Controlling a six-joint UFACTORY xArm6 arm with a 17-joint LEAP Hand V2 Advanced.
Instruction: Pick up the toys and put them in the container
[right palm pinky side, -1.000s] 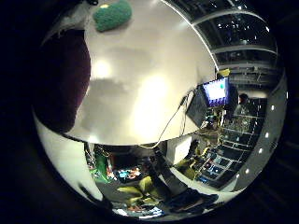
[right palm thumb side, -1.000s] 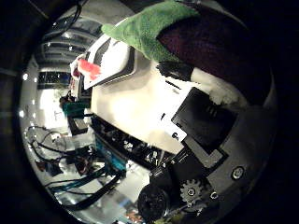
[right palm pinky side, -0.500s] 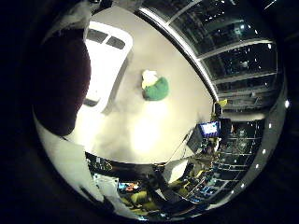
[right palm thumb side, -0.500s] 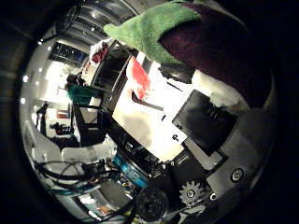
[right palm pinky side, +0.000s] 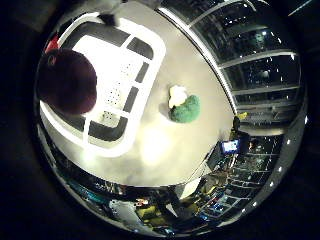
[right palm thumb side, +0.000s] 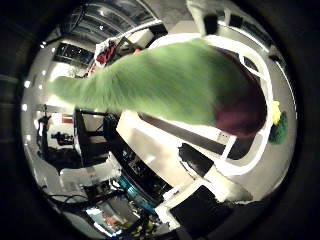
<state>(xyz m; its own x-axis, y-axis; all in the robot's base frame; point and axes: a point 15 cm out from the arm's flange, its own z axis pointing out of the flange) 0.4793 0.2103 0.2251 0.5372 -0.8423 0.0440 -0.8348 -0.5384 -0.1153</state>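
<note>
Hand (right palm thumb side: 210, 200) fingers, seemingly open, have released a green-and-maroon plush toy (right palm thumb side: 175, 90) above the white container (right palm pinky side: 145, 50), so it is dropping towards its floor.

Hand (right palm thumb side: 210, 195): white blocky shells, black rectangular panels, black rounded pad on fingers (right palm thumb side: 196, 159)

Toys and container on the table

A green-and-maroon plush toy (right palm thumb side: 200, 95) is dropping into the white slotted container (right palm pinky side: 142, 47); a green-and-cream plush toy (right palm pinky side: 184, 106) lies beside it.
</note>
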